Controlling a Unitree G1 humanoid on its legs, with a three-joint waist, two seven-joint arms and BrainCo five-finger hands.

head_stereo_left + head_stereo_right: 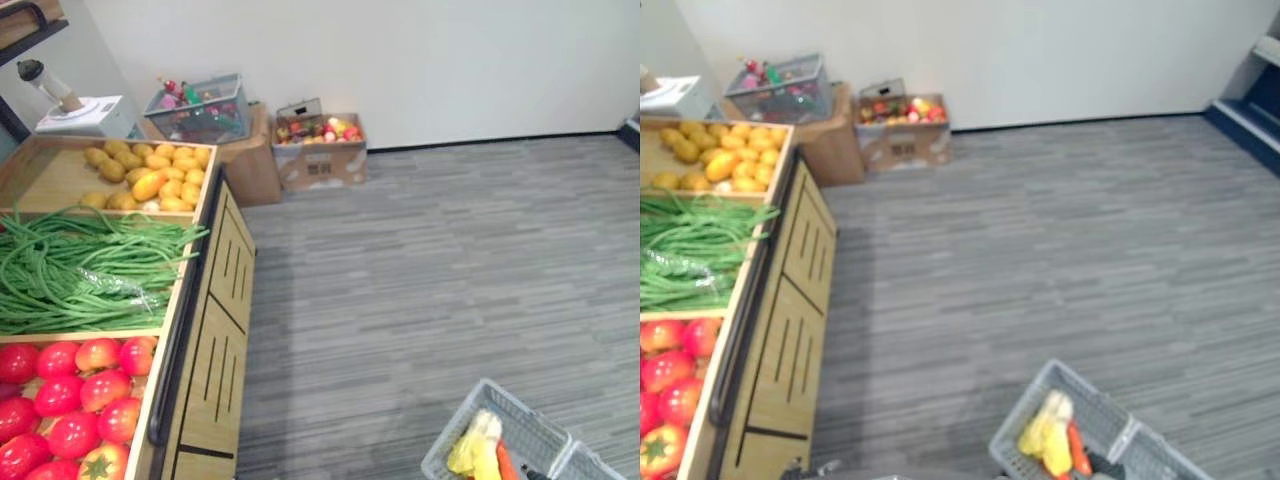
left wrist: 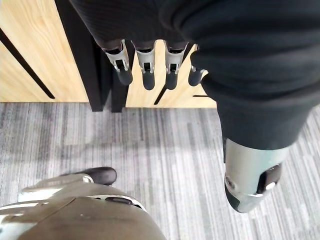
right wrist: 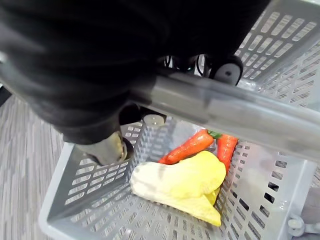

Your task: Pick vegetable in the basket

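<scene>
Your right hand (image 3: 106,149) is curled round the handle (image 3: 225,112) of the grey basket (image 3: 85,190) at five o'clock. Two carrots (image 3: 190,146) and a yellow-and-white napa cabbage lie inside. Your left hand (image 2: 148,70) hangs with its fingers straight.

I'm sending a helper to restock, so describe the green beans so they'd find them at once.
Find the wooden produce stand on the left. The green beans fill its middle compartment, between the yellow produce farther back and the red tomatoes nearer: the only long, thin green strands.
</scene>
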